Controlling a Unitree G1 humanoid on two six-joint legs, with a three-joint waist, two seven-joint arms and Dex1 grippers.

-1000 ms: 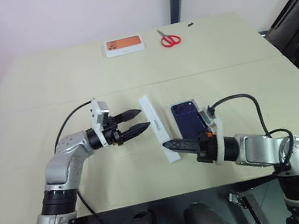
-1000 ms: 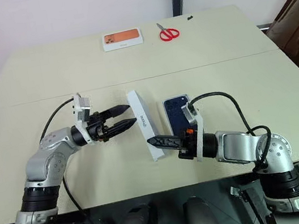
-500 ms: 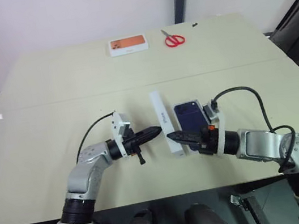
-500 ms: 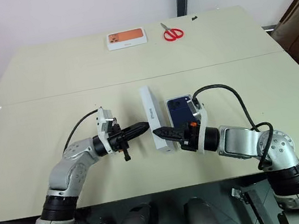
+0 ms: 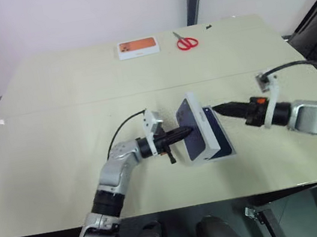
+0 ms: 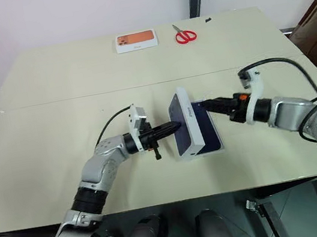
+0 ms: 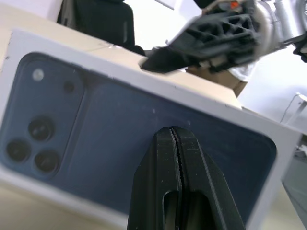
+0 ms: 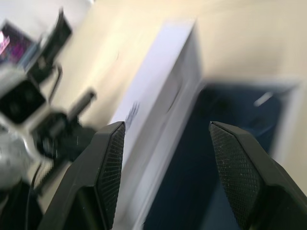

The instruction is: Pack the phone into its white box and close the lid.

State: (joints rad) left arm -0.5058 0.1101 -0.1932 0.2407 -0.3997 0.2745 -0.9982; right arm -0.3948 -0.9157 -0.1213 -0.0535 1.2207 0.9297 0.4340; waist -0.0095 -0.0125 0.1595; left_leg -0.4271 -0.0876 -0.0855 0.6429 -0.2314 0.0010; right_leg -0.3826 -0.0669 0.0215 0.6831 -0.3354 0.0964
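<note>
I push my left pincer, pressed together, on the tilted, light, slippery white cardboard lid with a blue phone picture, my right pincer apart beside its edge.

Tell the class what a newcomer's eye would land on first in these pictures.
First, the lid, printed with a dark blue phone, propped at a slant over the phone near the table's front edge. The shut left gripper presses on its printed face, and the open right gripper sits just behind. Far back lie red scissors and an orange-pictured box.
</note>
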